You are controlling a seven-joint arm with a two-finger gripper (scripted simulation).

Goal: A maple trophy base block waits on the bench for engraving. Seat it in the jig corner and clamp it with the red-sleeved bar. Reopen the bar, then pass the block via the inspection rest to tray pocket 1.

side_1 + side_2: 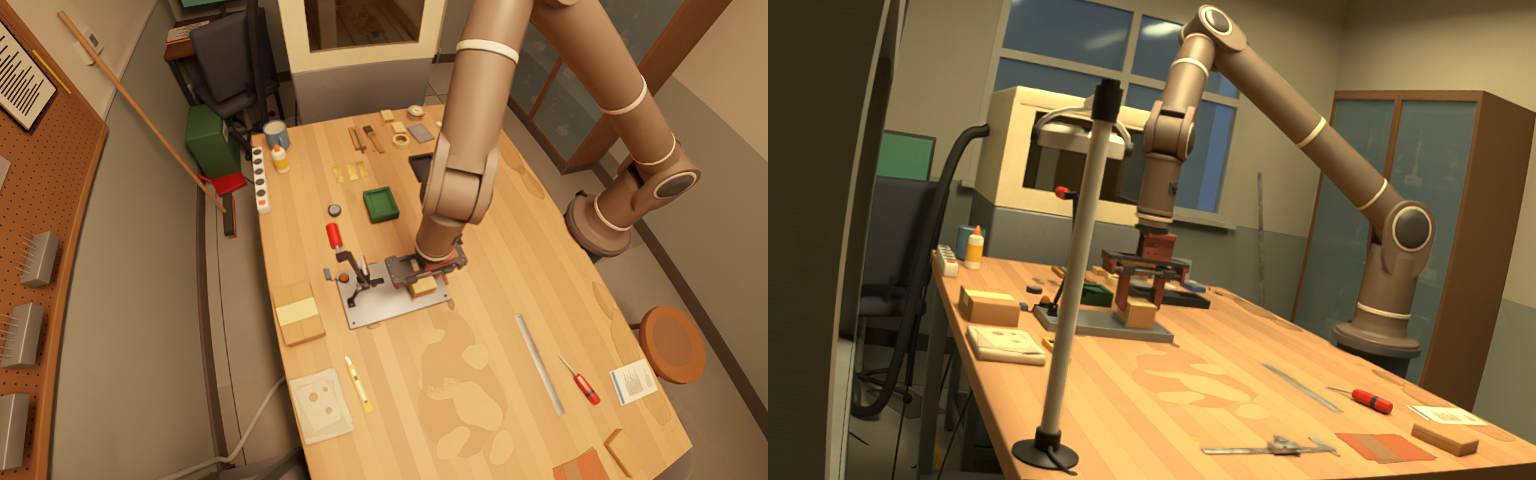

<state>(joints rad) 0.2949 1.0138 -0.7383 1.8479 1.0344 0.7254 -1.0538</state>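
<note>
Mid-bench lies the grey jig plate (391, 300) with its toggle clamp. The clamp's red-sleeved bar (334, 235) stands raised, pointing up and away from the plate. The maple block (423, 286) sits on the plate's right part. My gripper (423, 278) reaches straight down over it, and its fingers are closed on the block's sides (1140, 311). The jig corner itself is hidden under my gripper. The dark tray (422, 166) lies farther back, partly behind my arm.
A green box (381, 204) sits behind the jig. A taped cardboard box (298, 313) lies left of the plate. A yellow knife (358, 383), steel ruler (538, 364) and red screwdriver (582, 383) lie nearer the front. A lamp pole (1074, 266) stands at the bench's front edge.
</note>
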